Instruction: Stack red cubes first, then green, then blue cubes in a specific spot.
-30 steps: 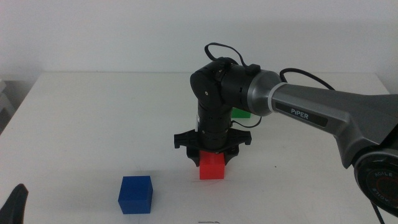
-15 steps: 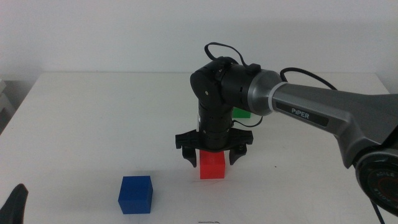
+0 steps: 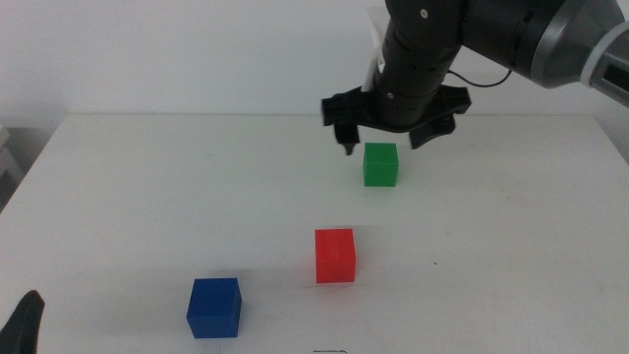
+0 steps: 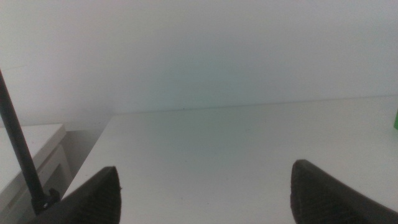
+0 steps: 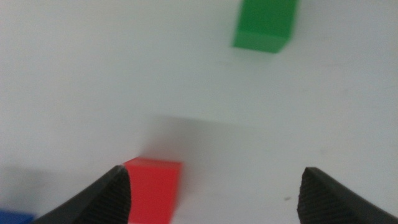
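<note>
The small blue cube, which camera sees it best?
The middle view: the small matte dark-blue cube sits whole on the white table. The right wrist view catches only a blue sliver at the edge. The left wrist view misses it.

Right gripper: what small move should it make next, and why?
Probably move further back over the green cube, then descend. The right gripper hovers open high above the table and in front of it, jaws apart, holding nothing. The red cube stands alone on the table, so green looks like the next piece. The left gripper waits near the table's near left corner.

Red cube (image 3: 335,256); green cube (image 3: 380,164); blue cube (image 3: 214,307); unstacked
</note>
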Available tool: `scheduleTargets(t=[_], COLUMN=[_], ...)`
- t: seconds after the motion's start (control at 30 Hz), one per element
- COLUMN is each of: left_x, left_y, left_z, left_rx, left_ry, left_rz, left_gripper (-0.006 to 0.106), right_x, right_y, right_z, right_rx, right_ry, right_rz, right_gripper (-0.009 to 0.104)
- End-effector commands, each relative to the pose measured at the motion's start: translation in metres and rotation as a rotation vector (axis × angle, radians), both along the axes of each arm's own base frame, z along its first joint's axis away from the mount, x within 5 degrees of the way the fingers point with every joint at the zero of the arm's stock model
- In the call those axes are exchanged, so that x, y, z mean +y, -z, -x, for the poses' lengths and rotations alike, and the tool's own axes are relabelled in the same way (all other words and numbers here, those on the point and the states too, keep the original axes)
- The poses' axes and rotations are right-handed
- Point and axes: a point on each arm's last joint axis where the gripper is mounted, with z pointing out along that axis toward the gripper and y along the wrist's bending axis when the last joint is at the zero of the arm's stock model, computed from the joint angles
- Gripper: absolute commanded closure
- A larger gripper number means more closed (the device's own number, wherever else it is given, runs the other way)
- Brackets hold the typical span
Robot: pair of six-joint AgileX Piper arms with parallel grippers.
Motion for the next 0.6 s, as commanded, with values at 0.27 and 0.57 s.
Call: scheduleTargets(t=[0.27, 0.57], left_x=[0.000, 0.000], left_y=[-0.010, -0.010], left_z=[0.002, 0.002], left_rx=[-0.102, -0.102], left_ry=[0.004, 0.004], left_rz=[0.013, 0.013], left_gripper=[0.007, 0.007], right_x=[-0.025, -0.027], right_y=[-0.003, 0.025], right_z=[-0.040, -0.078], right_rx=[-0.149, -0.113], right_ry=[0.027, 0.027], right_rz=[-0.036, -0.062], right_gripper=[0.019, 0.019])
